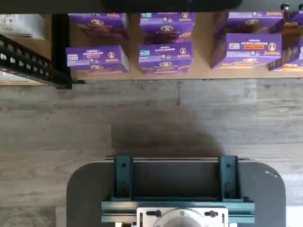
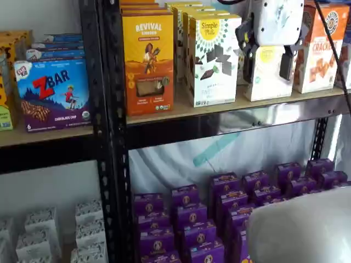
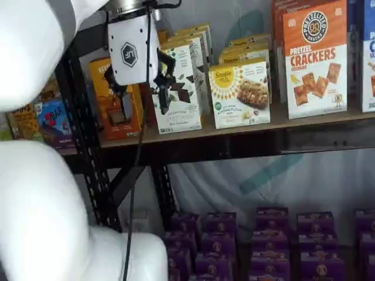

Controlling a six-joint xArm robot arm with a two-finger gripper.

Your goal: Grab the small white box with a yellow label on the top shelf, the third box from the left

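1. Small white box (image 3: 241, 93) shows unblocked on the top shelf (image 3: 234, 132) in one shelf view; in the other, gripper (image 2: 270, 67) covers its front.
2. Fingers spread wide, holding nothing.
3. Neighbours: chocolate carton (image 3: 178, 88), pretzel carton (image 3: 315, 58).
4. Wrist view: mostly purple boxes (image 1: 165, 57), floor.

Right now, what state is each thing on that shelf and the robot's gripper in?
gripper: open, holding nothing, hanging in front of the top shelf.
small white box: upright on the shelf, untouched.
taller white carton: upright beside it.
pretzel crackers carton: upright.
top shelf: stocked.
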